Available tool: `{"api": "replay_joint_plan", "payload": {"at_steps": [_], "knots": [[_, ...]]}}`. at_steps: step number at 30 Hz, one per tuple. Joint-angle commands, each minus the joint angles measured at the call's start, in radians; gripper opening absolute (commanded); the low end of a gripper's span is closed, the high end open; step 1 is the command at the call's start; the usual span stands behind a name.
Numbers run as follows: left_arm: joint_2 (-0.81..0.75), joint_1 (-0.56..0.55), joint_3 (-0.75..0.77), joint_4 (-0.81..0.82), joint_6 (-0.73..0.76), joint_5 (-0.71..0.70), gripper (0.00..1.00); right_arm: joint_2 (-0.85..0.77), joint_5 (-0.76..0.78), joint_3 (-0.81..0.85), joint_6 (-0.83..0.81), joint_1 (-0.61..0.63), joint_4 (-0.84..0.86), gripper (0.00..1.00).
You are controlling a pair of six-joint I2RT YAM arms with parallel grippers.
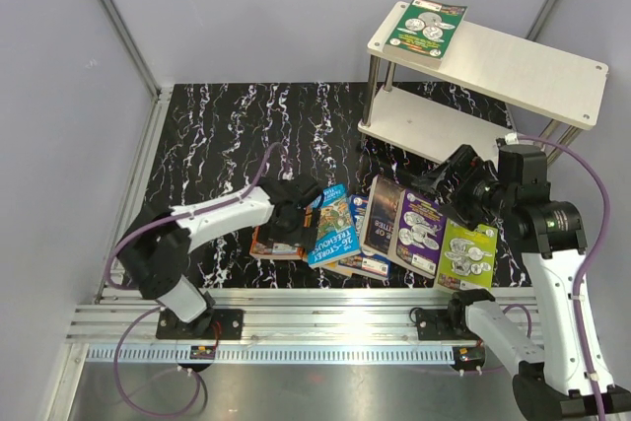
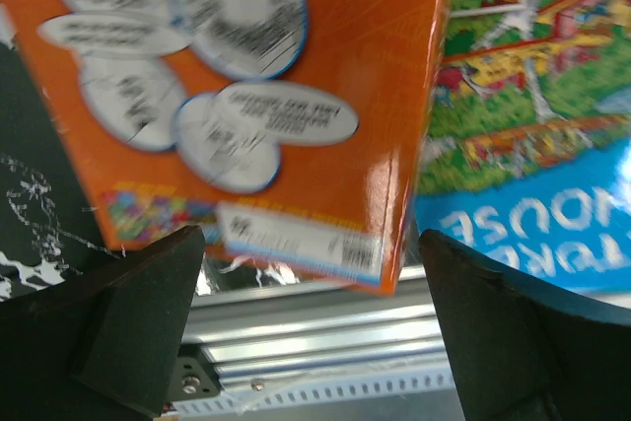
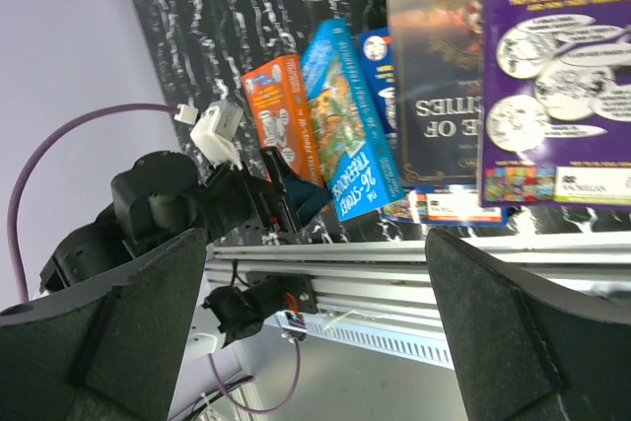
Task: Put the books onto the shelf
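Black marbled worktop (image 1: 227, 145). Along its near edge, middle to right, lie an orange book (image 2: 325, 66), blue book (image 1: 333, 229), dark book (image 1: 385, 214), purple book (image 1: 422, 232) and lime-green book (image 1: 468, 255). The left gripper (image 2: 311, 244) hangs over the orange book, fingers wide, empty. The right gripper (image 3: 315, 244), also wide and empty, hovers by the dark book's far end. At the far right corner the shelf (image 1: 532, 71) carries a green book (image 1: 426, 29) on its top board.

Bright, even overhead light, soft shadows. Close up, the glossy orange paperback book (image 2: 385, 96) is blurred and glare-streaked.
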Motion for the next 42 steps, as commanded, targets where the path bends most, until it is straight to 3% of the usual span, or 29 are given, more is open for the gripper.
{"api": "replay_joint_plan", "payload": {"at_steps": [1, 11, 13, 14, 15, 18, 19, 21, 23, 30, 34, 39, 41, 42], "knots": [[0.080, -0.011, -0.011, 0.076, 0.054, -0.010, 0.99, -0.033, 0.069, 0.003, -0.037, 0.002, -0.079, 1.00], [0.191, -0.015, -0.074, 0.242, 0.064, 0.067, 0.99, -0.048, 0.061, -0.031, -0.064, 0.002, -0.127, 1.00], [0.206, -0.013, -0.080, 0.251, 0.065, 0.064, 0.94, -0.045, 0.055, -0.037, -0.065, 0.002, -0.127, 1.00], [0.217, -0.013, -0.086, 0.262, 0.067, 0.062, 0.89, -0.045, 0.055, -0.042, -0.065, 0.001, -0.126, 1.00], [0.222, -0.013, -0.093, 0.266, 0.068, 0.062, 0.72, -0.045, 0.054, -0.043, -0.068, 0.002, -0.126, 1.00], [0.238, -0.013, -0.109, 0.289, 0.071, 0.065, 0.51, -0.041, 0.055, -0.051, -0.071, 0.002, -0.122, 1.00], [0.240, -0.010, -0.123, 0.303, 0.071, 0.071, 0.36, -0.034, 0.054, -0.053, -0.074, 0.002, -0.122, 1.00], [0.239, -0.004, -0.135, 0.317, 0.071, 0.075, 0.22, -0.030, 0.048, -0.060, -0.072, 0.002, -0.113, 1.00], [0.222, 0.005, -0.149, 0.325, 0.071, 0.104, 0.01, -0.022, 0.038, -0.063, -0.072, 0.001, -0.103, 1.00], [-0.042, 0.042, -0.103, 0.213, 0.064, 0.084, 0.00, -0.007, -0.101, -0.085, -0.057, 0.001, 0.035, 1.00], [-0.215, 0.080, 0.040, 0.093, 0.059, 0.090, 0.00, -0.001, -0.309, -0.151, 0.024, 0.002, 0.216, 1.00], [-0.379, 0.145, 0.227, 0.088, 0.007, 0.232, 0.00, -0.005, -0.480, -0.330, 0.297, 0.004, 0.630, 1.00], [-0.439, 0.183, 0.288, 0.143, -0.028, 0.367, 0.00, -0.004, -0.529, -0.399, 0.422, 0.004, 0.834, 1.00], [-0.465, 0.183, 0.288, 0.177, -0.045, 0.368, 0.00, -0.001, -0.529, -0.416, 0.458, 0.004, 0.892, 1.00]]}}
